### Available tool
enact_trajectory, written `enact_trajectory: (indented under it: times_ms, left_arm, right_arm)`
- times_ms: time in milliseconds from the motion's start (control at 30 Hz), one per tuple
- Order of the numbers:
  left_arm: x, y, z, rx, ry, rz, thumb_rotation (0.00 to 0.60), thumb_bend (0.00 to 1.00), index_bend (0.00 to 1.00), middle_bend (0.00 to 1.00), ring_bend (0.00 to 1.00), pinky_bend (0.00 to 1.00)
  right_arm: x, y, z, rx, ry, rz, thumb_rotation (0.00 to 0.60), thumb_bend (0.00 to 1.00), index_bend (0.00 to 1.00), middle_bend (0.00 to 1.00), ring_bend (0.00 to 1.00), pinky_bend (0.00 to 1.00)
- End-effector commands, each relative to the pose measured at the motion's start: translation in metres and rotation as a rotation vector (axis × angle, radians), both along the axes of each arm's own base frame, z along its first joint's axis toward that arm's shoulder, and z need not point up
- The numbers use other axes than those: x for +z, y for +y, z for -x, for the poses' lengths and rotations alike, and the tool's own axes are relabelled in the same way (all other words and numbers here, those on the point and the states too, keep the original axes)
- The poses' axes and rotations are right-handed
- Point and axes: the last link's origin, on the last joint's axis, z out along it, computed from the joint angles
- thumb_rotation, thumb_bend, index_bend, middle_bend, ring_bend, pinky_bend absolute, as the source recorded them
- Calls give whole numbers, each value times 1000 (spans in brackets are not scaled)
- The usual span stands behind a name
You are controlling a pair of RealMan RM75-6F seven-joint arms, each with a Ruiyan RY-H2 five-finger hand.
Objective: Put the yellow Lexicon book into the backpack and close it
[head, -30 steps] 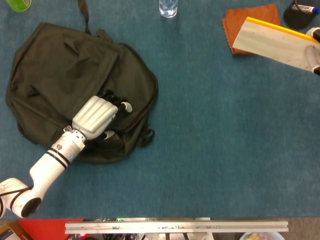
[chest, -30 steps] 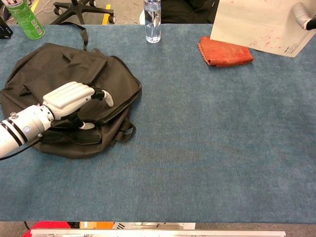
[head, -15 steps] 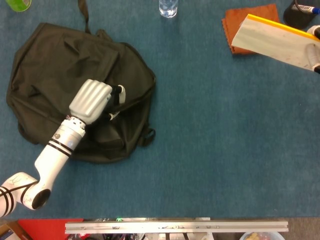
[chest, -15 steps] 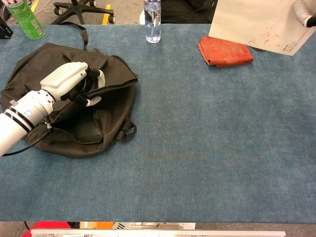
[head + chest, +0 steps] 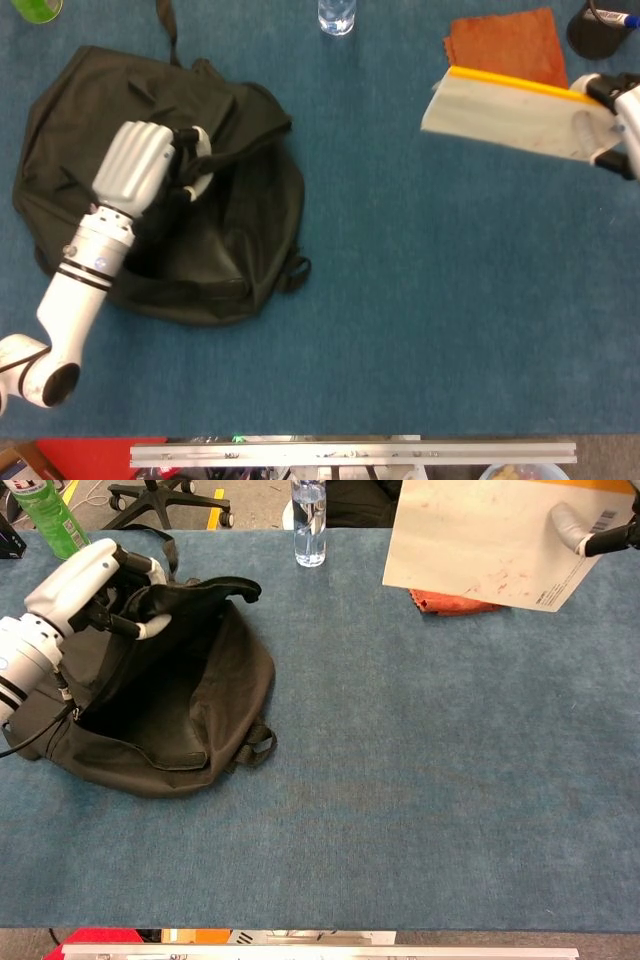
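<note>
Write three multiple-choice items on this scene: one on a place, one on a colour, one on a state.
1. Where is the water bottle?
A. far table edge
B. inside the backpack
C. on the cloth

2. What colour is the cloth?
A. green
B. orange
C. white

3. What state is the backpack in?
A. zipped shut
B. held open
C. hanging off the table

Key: 1 A, it stands at the far edge; 2 B, orange beside the book in the right hand; 3 B, the left hand lifts its flap.
</note>
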Motion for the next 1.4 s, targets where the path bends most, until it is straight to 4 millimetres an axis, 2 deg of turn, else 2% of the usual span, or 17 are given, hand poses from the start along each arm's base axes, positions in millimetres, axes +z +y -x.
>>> enact_trajectory:
  times_ms: [33,367,633,1133,1400]
  left_arm:
    - [11,-1,0,-8,-10,-36,600,330,686,743,751,822]
    - [29,-14,-2,-104,-9,-162,600,329,668,738,749,824]
    - [36,-25,-14,-148,-42,-169,600,329,668,737,749,823]
    - [32,-45,-56,-239,-79,-134,600,329,664,733,744,818]
    - [26,-35,-56,-201,-60,-126,600,329,660,731,742,816]
  right_arm:
    - [-7,3,-7,39,8,-41,600,517,904,728,693,816]
    - [-43,8,-39,198,74,-143,600,517,905,729,695,816]
    - [-68,8,-65,288,110,-166,600,515,905,729,695,817]
    - [-71,12,-68,317,119,-176,600,510,909,729,695,817]
    - [-97,15,-83,377,135,-225,600,508,912,729,695,817]
